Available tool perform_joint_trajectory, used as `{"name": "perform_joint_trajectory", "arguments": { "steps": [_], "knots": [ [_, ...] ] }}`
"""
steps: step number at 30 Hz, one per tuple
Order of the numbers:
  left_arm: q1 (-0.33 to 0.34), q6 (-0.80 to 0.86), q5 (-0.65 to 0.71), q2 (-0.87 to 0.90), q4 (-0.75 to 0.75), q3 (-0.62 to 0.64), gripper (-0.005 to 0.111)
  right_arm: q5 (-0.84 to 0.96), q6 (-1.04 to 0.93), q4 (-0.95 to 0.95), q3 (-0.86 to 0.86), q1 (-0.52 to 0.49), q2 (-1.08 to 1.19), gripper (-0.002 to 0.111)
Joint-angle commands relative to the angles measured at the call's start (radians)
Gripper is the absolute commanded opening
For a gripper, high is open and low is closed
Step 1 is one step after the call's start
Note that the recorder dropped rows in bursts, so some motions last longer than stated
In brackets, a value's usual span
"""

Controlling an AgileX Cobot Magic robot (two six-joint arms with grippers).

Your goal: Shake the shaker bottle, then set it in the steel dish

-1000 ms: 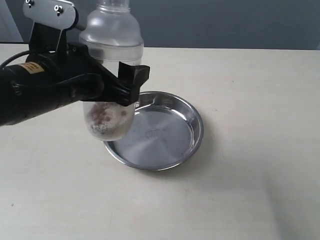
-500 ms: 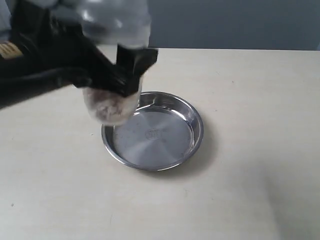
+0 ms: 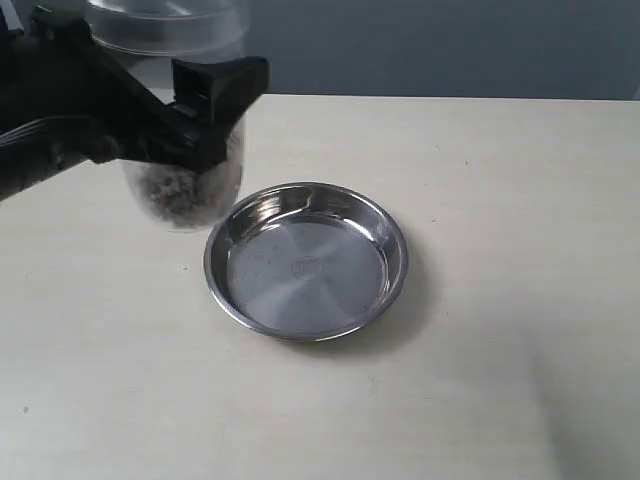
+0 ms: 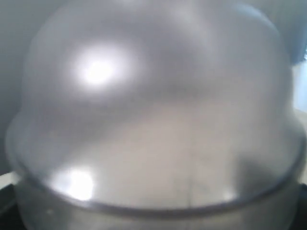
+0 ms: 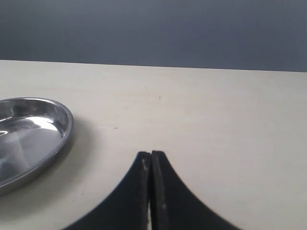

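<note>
The clear shaker bottle (image 3: 185, 190) hangs in the air at the upper left of the exterior view, to the left of the steel dish (image 3: 306, 261) and raised off the table. Brownish granules show in its lower end. My left gripper (image 3: 195, 115) is shut on the bottle's middle, black fingers on both sides. The top of the bottle runs out of the frame. In the left wrist view the frosted dome (image 4: 153, 110) fills the picture and hides most of the jaws. My right gripper (image 5: 151, 154) is shut on nothing above the bare table, with the dish's rim (image 5: 64, 129) off to one side.
A beige table (image 3: 500, 200) holds the dish. A dark grey wall (image 3: 450, 45) rises behind the far edge. The right arm does not show in the exterior view.
The left gripper has carried the bottle up and to the left, from over the dish's left rim to beside it. The granules have shifted inside. The dish stays put.
</note>
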Motion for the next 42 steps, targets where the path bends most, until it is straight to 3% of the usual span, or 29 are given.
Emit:
{"name": "perform_joint_trajectory", "arguments": {
  "steps": [1,3,6,9,17,20,24,26,31,36,42],
  "knots": [
    [0.026,0.066,0.034,0.001,-0.060,-0.011,0.000,-0.009,-0.001,-0.001,0.001,0.004,-0.004,-0.001],
    [0.010,0.066,0.010,-0.047,-0.034,-0.052,0.000,-0.009,-0.001,-0.001,0.001,0.004,-0.004,-0.001],
    [0.023,0.066,-0.051,0.023,-0.093,0.011,0.000,-0.009,-0.001,-0.001,0.001,0.004,-0.004,-0.001],
    [0.039,0.073,0.013,0.099,-0.134,0.026,0.000,-0.009,-0.001,-0.001,0.001,0.004,-0.004,-0.001],
    [0.037,0.090,-0.086,0.140,-0.147,-0.050,0.000,-0.009,-0.001,-0.001,0.001,0.004,-0.004,-0.001],
    [0.037,0.074,-0.112,0.208,-0.054,-0.087,0.000,-0.009,-0.001,-0.001,0.001,0.004,-0.004,-0.001],
    [0.037,-0.188,-0.146,0.230,0.190,-0.172,0.000,-0.009,-0.001,-0.001,0.001,0.004,-0.004,-0.001],
    [0.037,-0.273,-0.222,0.299,0.204,-0.172,0.000,-0.009,-0.001,-0.001,0.001,0.004,-0.004,-0.001],
    [0.037,-0.611,-0.506,0.559,0.487,-0.172,0.000,-0.009,-0.001,-0.001,0.001,0.004,-0.004,-0.001],
    [0.037,-0.697,-0.722,0.704,0.548,-0.172,0.000,-0.009,-0.001,-0.001,0.001,0.004,-0.004,-0.001],
    [0.037,-0.725,-0.799,0.773,0.542,-0.172,0.000,-0.009,-0.001,-0.001,0.001,0.004,-0.004,-0.001]
  ]
}}
